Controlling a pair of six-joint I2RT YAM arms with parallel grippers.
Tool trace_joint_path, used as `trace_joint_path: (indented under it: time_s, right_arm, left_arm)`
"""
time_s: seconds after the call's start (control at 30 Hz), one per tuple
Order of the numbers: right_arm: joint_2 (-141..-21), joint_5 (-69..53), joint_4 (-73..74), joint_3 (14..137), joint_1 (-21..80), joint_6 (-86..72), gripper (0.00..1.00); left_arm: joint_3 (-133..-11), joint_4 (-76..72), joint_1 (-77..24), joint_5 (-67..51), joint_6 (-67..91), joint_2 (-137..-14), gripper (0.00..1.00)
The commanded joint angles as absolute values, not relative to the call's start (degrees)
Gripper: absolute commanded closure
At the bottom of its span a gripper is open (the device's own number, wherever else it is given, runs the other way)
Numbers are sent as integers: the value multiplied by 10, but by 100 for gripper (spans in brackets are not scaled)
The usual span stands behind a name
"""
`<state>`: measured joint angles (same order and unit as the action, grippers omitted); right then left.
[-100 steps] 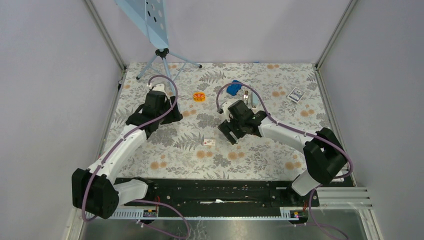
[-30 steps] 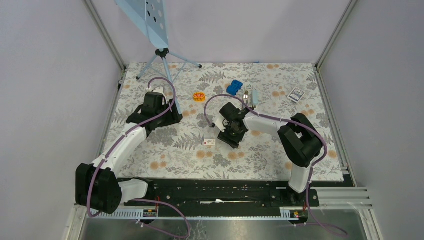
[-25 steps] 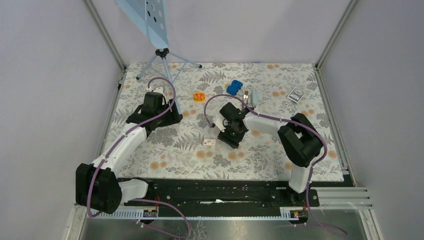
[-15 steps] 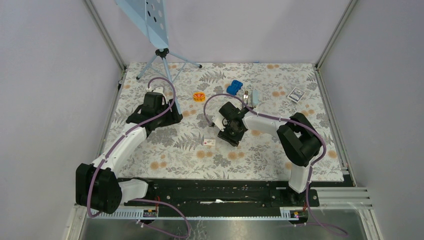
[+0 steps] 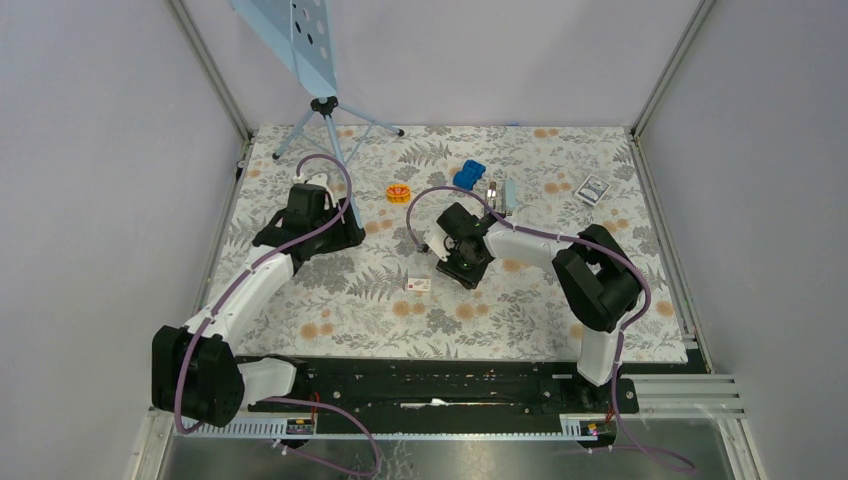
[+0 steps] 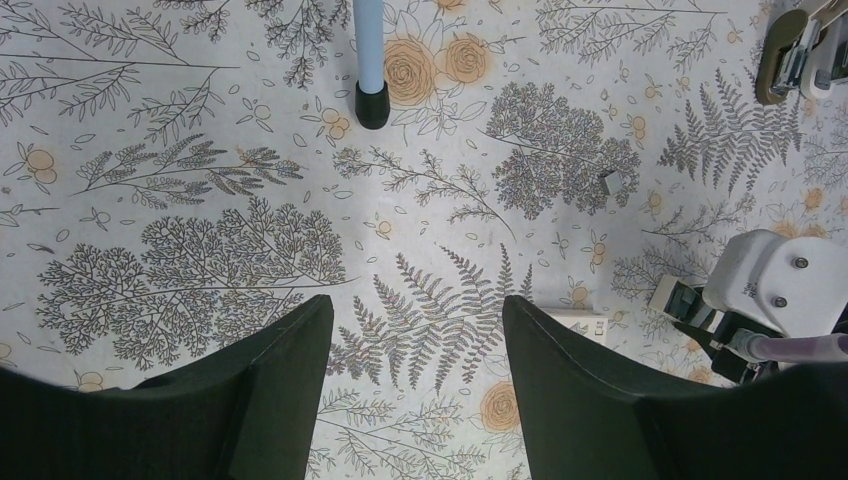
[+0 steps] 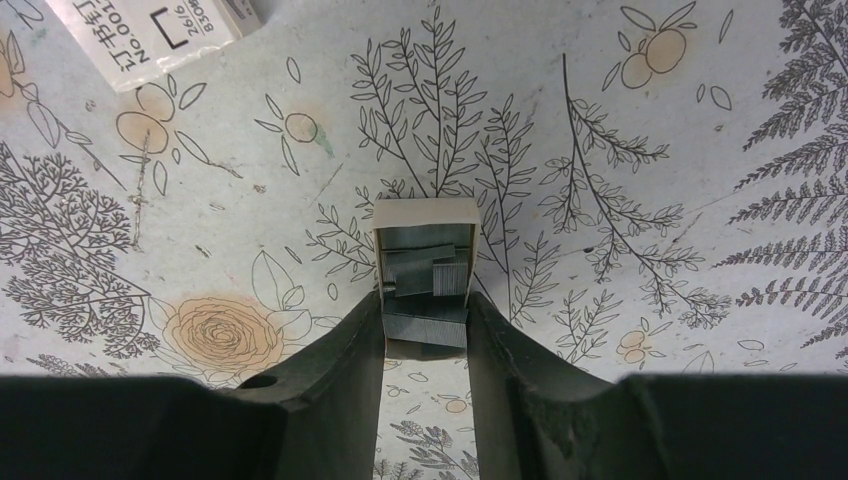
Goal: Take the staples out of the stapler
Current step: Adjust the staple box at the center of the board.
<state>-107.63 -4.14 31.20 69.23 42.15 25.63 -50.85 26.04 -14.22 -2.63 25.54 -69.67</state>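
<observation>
Plainly, the move ahead turned on the right end effector and the small white tray between its fingers. In the right wrist view the tray lay straight ahead, its long axis running away from the wrist, in line with the fingers. The two fingers had closed narrow across its short width and lay against both long sides, so I judged the tray to be pinched. The staples were inside it as a few grey strips, some of them lying crooked over one another. The open stapler lay farther back on the table, apart from that arm.

The right arm was much the nearer. The left end effector stood wide and held nothing, over bare flowered cloth well to the left of the tray. Any lift or tilt would be the right arm's job, I judged, and it would have to stay level or the loose strips could slide out.

As for writing, the white box lay just beyond the tray to the left. I could make out "No.00", something like "26/6" and a small staple symbol, with a line of Chinese characters I could not read with confidence. The tray itself bore no lettering that I could see.
</observation>
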Motion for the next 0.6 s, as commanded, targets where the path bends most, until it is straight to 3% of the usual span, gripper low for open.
trace_joint_path:
  time_s: [0.0,0.07,0.2,0.4,0.57]
  right_arm:
    - [-1096,-55,328,696,423,254,66]
    - [-1094,-56,329,698,423,253,64]
    - [-1086,-51,319,701,423,249,47]
    - [-1062,-54,304,728,423,224,32]
    - [-1025,-57,295,755,422,204,28]
  left_arm:
    - [-504,239,-138,-34,259,-700,33]
    - [-504,239,-138,-35,259,-700,33]
    - [-504,238,-138,-35,259,-700,33]
    - [-503,238,-136,-30,260,-692,33]
    - [-499,237,-135,-19,262,-678,33]
